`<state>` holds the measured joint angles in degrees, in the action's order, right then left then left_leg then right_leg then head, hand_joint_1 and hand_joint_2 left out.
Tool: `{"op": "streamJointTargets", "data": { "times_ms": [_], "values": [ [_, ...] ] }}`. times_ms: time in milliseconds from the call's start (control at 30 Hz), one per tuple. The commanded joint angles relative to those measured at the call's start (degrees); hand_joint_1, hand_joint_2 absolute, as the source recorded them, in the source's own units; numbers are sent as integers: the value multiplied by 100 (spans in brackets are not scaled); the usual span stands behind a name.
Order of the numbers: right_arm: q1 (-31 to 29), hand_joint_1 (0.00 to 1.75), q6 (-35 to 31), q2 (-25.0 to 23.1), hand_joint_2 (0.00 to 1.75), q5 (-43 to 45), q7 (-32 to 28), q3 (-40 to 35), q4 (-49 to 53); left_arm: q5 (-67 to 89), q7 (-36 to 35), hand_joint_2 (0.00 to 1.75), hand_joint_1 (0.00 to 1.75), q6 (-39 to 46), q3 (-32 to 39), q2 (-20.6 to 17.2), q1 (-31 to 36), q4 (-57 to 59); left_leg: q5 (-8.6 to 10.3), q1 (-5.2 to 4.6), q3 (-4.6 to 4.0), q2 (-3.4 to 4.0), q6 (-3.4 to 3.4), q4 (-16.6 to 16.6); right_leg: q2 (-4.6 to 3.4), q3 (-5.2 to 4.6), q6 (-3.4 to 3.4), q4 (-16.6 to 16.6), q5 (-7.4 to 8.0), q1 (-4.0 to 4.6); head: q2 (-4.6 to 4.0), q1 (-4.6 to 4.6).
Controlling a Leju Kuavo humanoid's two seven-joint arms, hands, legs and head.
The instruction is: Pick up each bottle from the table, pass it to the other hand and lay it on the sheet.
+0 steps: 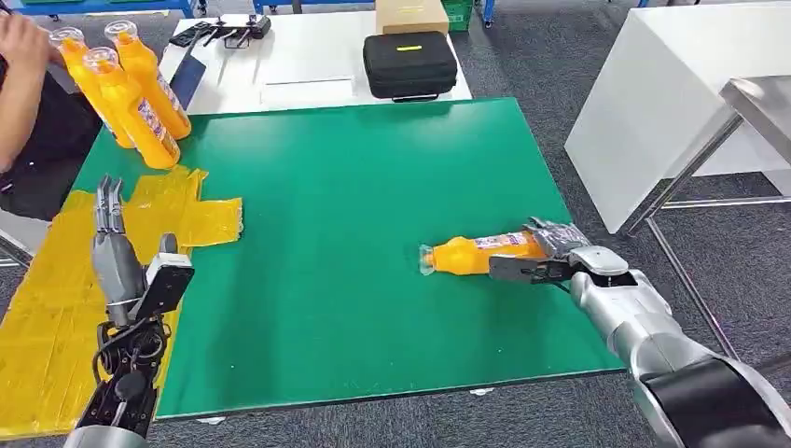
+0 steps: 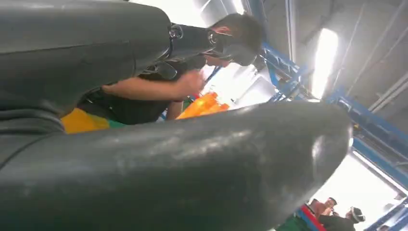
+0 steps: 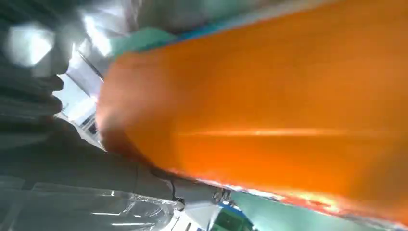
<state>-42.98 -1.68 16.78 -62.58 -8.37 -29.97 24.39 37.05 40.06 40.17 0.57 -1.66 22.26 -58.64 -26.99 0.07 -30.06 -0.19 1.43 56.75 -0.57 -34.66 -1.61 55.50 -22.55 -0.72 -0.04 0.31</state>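
Head view had the whole layout: green bench, yellow sheet over its left edge, one orange bottle lying on its side on the bench, well right of the sheet, cap end pointing toward the sheet. Right hand gripped that bottle at its base end, fingers wrapped over the body, forearm coming in low from the bench's right edge. Right wrist view gave what the head view couldn't: the bottle pressed right against the hand, orange body close up, blurred, label not readable. Left hand stood raised over the sheet, fingers pointing up and apart, holding nothing. Left wrist view showed the left hand's thumb large in the foreground and, beyond it, a person reaching toward orange bottles. Head view placed those three upright bottles at the bench's far left corner, just beyond the sheet, with the person's hand by their caps. Black case sat on a white table beyond the bench.
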Motion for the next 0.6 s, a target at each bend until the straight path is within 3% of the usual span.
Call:
{"op": "streamJointTargets", "data": {
  "times_ms": [33, 200, 267, 300, 333, 367, 400, 433, 600],
  "values": [
    [-35, 175, 117, -495, 175, -16, 96, -409, -748, -193, -6, 0, 0, -17, -196, -61, 338, 550, -6, 15, 32, 2, -11, -13, 3, 34, 10, -18, -3, 19, 0, 2],
    [28, 175, 131, -506, 175, -27, 140, -438, -772, -622, -34, 0, 0, -83, -422, -55, 498, 1055, 0, 17, 35, -9, -10, -15, 13, 40, 8, -21, -1, 23, 0, 0],
    [62, 175, 134, -525, 175, -5, 223, -432, -778, -1318, -385, 0, 0, -863, -818, -151, 512, 1054, 1, 14, 32, -11, -7, -11, 13, 37, 6, -16, -2, 20, 0, 0],
    [62, 175, 134, -525, 175, -5, 223, -432, -778, -1318, -385, 0, 0, -863, -818, -151, 512, 1054, 0, 12, 32, -8, -6, -10, 9, 34, 5, -13, -2, 18, 0, 0],
    [90, 175, 48, -551, 175, 132, 230, -304, -763, -2334, -968, 175, 0, -2113, -825, -134, 404, 848, 1, 16, 37, -12, -9, -15, 15, 43, 7, -21, -1, 22, 0, 0],
    [110, 175, 2, -572, 175, 339, 157, -118, -731, -2990, -1342, 175, 0, -2883, -863, -151, 316, 707, 0, 15, 39, -9, -7, -12, 10, 45, 6, -18, -1, 21, 0, 2],
    [92, 175, 38, -576, 175, 362, 140, -106, -734, -3080, -1378, 175, 0, -2916, -953, -216, 246, 594, -3, 14, 40, -3, -6, -8, 3, 43, 5, -13, -2, 20, 0, 0],
    [120, 175, 47, -589, 175, 778, -81, 237, -649, -4083, -1888, 175, 0, -3765, -833, -201, 127, 530, -3, 12, 42, -2, -5, -7, 2, 45, 4, -12, -2, 18, 0, 2],
    [112, 175, 81, -574, 175, 787, -80, 231, -617, -4161, -1865, 175, 0, -3726, -908, -238, 94, 529, -4, 12, 54, 3, -6, -11, -2, 55, 5, -14, -2, 17, 0, 2]
  ]
}}
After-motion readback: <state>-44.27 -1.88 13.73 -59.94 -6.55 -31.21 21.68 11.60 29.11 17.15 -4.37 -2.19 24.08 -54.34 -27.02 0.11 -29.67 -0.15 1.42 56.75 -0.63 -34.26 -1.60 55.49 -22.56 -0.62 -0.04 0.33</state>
